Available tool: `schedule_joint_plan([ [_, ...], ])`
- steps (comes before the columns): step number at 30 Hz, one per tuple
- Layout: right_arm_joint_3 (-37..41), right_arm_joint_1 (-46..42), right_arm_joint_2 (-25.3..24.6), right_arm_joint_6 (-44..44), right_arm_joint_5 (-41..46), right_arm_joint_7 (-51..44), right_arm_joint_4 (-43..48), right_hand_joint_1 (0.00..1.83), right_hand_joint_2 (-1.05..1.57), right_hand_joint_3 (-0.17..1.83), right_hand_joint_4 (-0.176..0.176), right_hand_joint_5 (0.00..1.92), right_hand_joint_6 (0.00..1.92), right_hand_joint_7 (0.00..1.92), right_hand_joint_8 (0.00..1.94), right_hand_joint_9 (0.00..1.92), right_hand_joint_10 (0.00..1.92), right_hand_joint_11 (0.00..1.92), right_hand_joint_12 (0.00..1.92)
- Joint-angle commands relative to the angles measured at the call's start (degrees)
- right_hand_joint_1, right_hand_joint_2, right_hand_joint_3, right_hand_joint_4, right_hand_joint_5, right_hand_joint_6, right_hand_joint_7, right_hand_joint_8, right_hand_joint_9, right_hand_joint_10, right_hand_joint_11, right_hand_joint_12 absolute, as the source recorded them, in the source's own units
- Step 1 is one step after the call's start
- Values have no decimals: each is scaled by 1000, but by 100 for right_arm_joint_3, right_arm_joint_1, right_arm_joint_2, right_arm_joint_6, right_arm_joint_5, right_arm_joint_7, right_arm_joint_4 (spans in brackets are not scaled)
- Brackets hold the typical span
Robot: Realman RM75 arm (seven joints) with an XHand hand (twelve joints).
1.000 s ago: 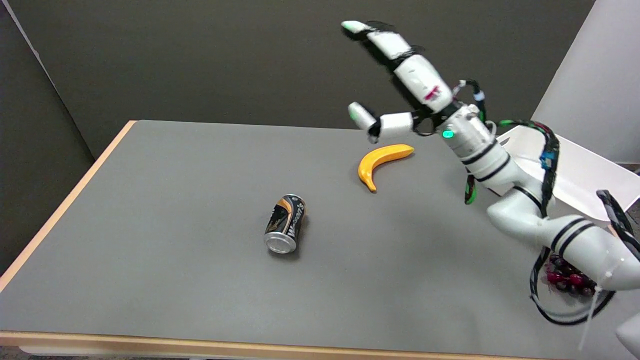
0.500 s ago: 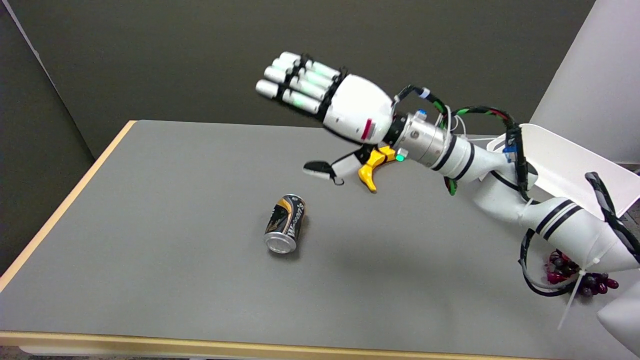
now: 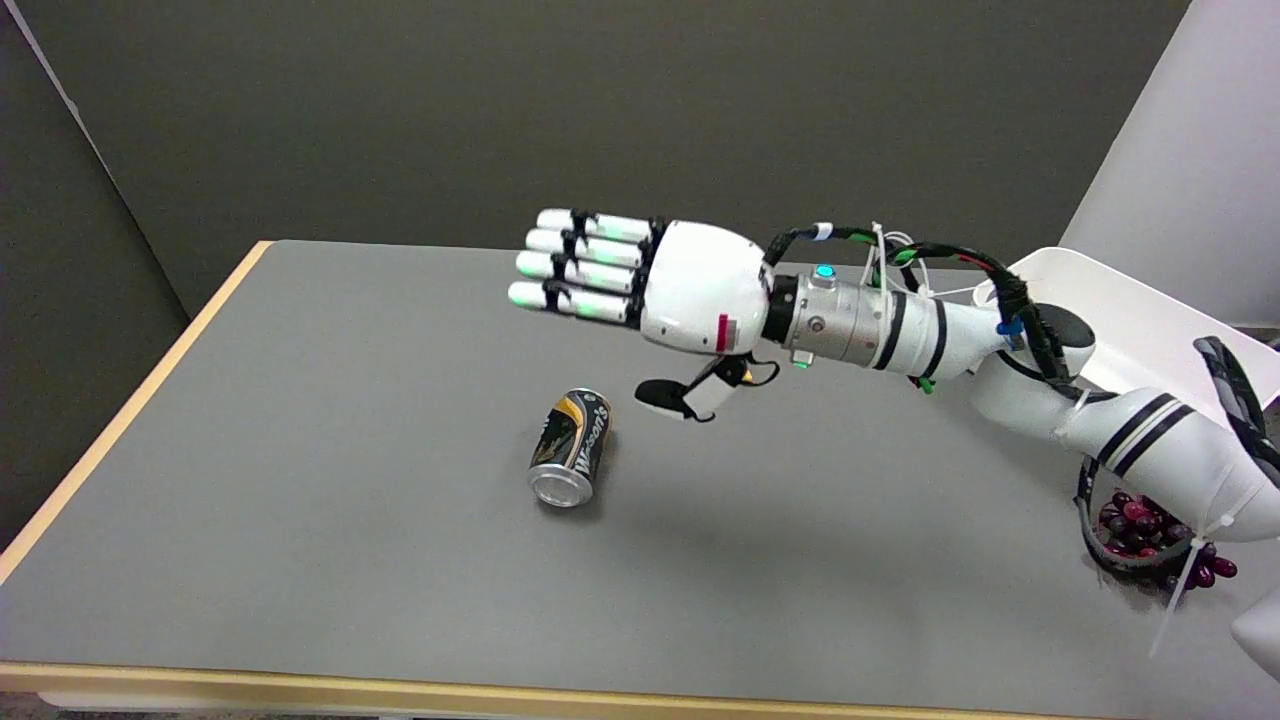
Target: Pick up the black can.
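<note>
The black can [image 3: 571, 446] with orange markings lies on its side near the middle of the grey table [image 3: 300, 420], its silver end facing the near edge. My right hand [image 3: 650, 290] hovers in the air above and to the right of the can, back of the hand up, fingers stretched out towards the left and the thumb hanging below. It holds nothing and does not touch the can.
A white tray [image 3: 1140, 320] stands at the table's right side behind my forearm. A bunch of dark red grapes [image 3: 1150, 535] lies at the lower right under the arm. The table's wooden edge runs along the left and front.
My right hand has swung left and down from high at the back, turning palm down, and now hangs lower and nearer the can. It now hides the yellow banana.
</note>
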Motion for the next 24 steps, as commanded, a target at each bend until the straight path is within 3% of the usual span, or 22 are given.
schedule_joint_plan([
  [1,-1404,712,236,-34,-495,122,-417,750,570,859,3,-1,-1,-1,-1,-1,-1,-1,145],
  [8,-1533,768,-324,-2,-382,58,-1251,760,565,838,9,-1,-1,-1,-1,-1,-1,-1,101],
  [24,-1556,864,-864,-66,-280,-6,-1917,777,572,855,4,-1,-1,-1,-1,-1,-1,-1,83],
])
